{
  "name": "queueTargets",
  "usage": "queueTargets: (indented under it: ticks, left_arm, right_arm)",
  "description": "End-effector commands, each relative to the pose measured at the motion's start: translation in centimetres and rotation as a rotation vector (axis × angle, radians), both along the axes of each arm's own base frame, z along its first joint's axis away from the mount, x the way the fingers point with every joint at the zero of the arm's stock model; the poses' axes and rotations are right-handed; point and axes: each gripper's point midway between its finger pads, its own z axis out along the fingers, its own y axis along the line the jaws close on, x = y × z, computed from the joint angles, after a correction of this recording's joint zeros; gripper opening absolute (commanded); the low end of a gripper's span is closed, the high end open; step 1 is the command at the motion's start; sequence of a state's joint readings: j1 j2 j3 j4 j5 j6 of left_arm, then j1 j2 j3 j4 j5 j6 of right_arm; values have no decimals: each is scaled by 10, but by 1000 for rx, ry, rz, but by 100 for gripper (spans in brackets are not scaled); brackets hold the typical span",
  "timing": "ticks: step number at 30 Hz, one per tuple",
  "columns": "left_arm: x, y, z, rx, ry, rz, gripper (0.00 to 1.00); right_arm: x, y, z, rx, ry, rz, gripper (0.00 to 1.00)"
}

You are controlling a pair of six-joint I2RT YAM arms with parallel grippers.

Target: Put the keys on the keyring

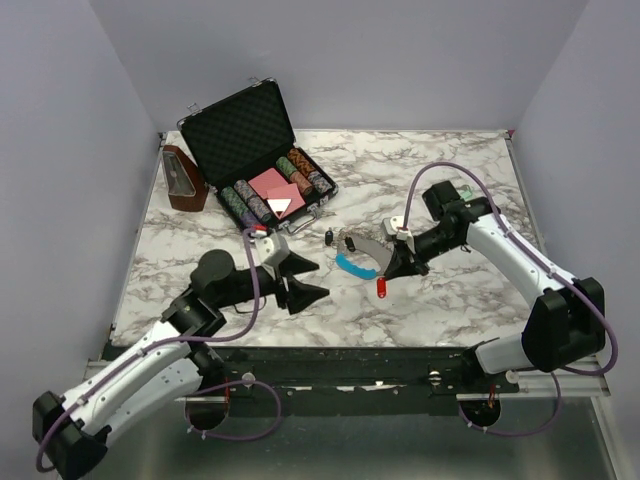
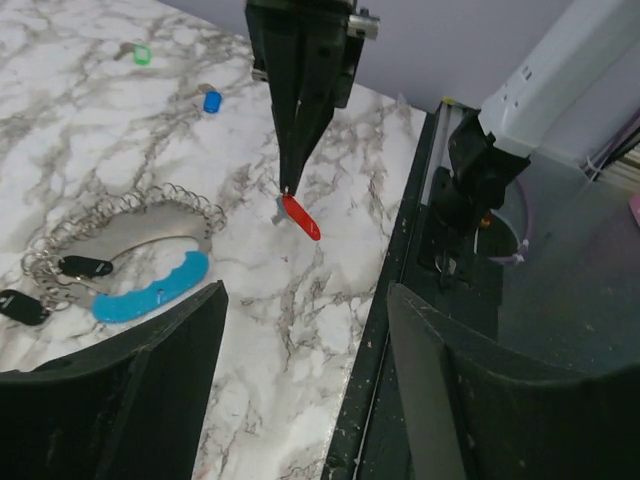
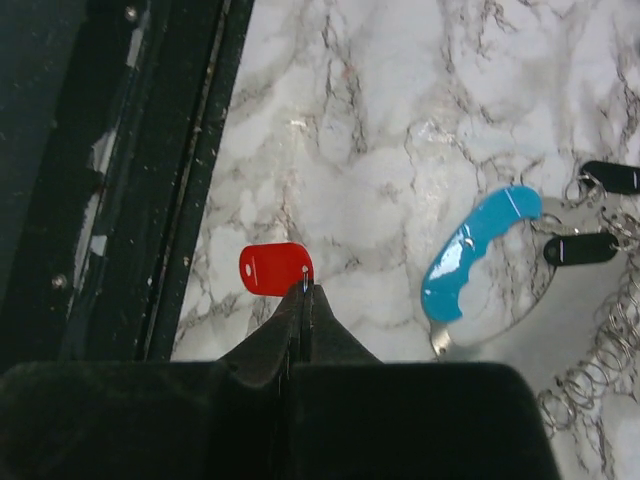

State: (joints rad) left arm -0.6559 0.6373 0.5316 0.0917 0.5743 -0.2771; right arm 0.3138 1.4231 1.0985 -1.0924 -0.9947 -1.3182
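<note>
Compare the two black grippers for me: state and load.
The left gripper stands wide open; the right gripper is shut. The left gripper holds nothing; the right gripper pinches the small red plastic-headed key. Both are black, two-fingered, and near the silver-grey coiled keyring.

You have a white, grey-veined marble tabletop (image 1: 450, 290) filling the middle of the top view. Plain pale lavender walls (image 1: 350, 60) close it in at top, left and right. A black rail (image 1: 350, 362) runs below it.

The key (image 3: 275, 269) is red, the keyring (image 3: 470, 255) silver (blue section), the table (image 3: 400, 100) grey-veined white.
</note>
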Motion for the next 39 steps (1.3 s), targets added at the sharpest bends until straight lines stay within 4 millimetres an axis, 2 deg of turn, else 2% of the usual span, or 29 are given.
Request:
queueTargets:
  ticks: [1, 4, 9, 14, 16, 22, 33, 34, 36, 37, 38, 39]
  left_arm:
    - [2, -28, -29, 55, -23, 17, 70]
    - [-5, -47, -35, 57, -25, -3, 69]
    - [-6, -71, -38, 35, 5, -39, 66]
    - [-7, -94, -49, 41, 109, -69, 66]
    - [-5, -101, -58, 57, 156, -69, 79]
    - [-4, -114, -66, 30, 228, -67, 79]
    - [-8, -126, -85, 84, 293, -116, 45]
    - [-9, -127, -87, 88, 296, -120, 38]
    - [-8, -128, -90, 97, 304, -117, 14]
    - [-8, -127, -93, 104, 306, -113, 6]
    - [-7, -126, -95, 113, 308, -107, 0]
    - [-6, -125, -97, 122, 309, -100, 0]
  right_arm:
    - [-12, 29, 28, 158, 88, 24, 1]
    - [-24, 36, 33, 203, 124, 55, 1]
    - [-24, 35, 30, 182, 107, 45, 1]
    - [-25, 35, 29, 188, 114, 34, 1]
    - [-25, 35, 28, 189, 117, 32, 1]
    - [-25, 35, 29, 193, 113, 30, 1]
    - [-28, 36, 30, 206, 123, 36, 1]
    - [-28, 36, 31, 207, 125, 35, 1]
    - [-28, 36, 31, 209, 127, 37, 1]
    - [-29, 36, 31, 210, 132, 38, 1]
    - [-29, 36, 32, 213, 130, 38, 1]
    - [-30, 37, 32, 214, 134, 39, 1]
